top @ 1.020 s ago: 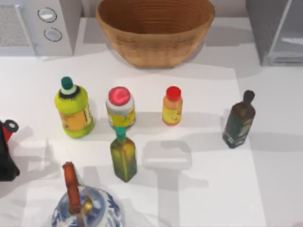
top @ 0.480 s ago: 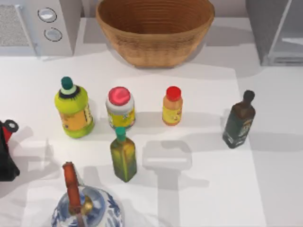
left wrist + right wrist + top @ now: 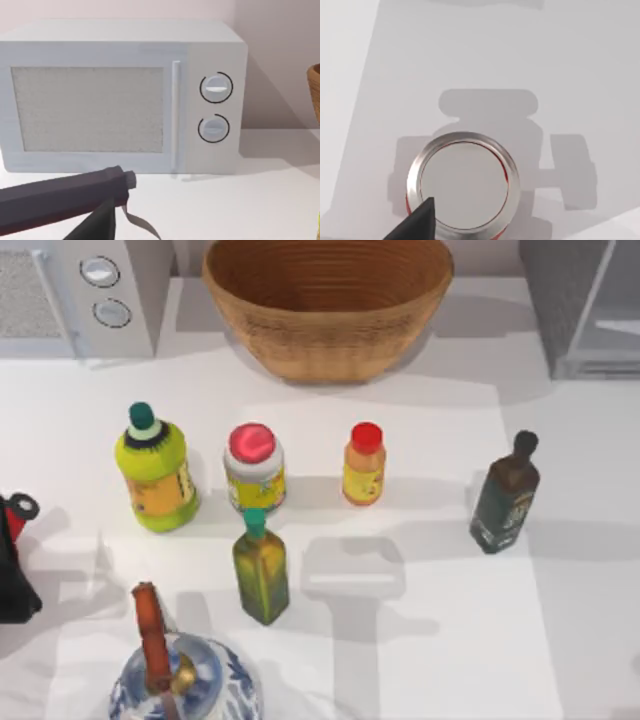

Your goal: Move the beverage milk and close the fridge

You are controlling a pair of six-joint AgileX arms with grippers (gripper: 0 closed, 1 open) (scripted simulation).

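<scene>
Quick status check, using the wicker basket (image 3: 328,305) as my anchor. The fridge (image 3: 560,310) sits just right of the basket at the back of the desk (image 3: 560,640). Its pale door panel looks swung out at an angle rather than flush, so I'd say the closing part isn't done yet. Where the beverage milk is, I honestly can't tell. What stands in front of the basket is the orange bottle (image 3: 364,464), a red-lidded jar (image 3: 254,468), a yellow-green bottle (image 3: 152,475), an olive-green bottle (image 3: 261,570) and, off toward the fridge side, a dark bottle (image 3: 505,495).

The left tool (image 3: 100,210) is low over the desk facing the white microwave (image 3: 120,95), which is on the other side of the basket from the fridge. The right tool (image 3: 417,222) hangs above a silver-topped can (image 3: 463,187). For both tools I can't tell how far open they are, and I see nothing held.

My read: the milk move can't be confirmed either way, the door is left to do, and neither arm is near the fridge.
</scene>
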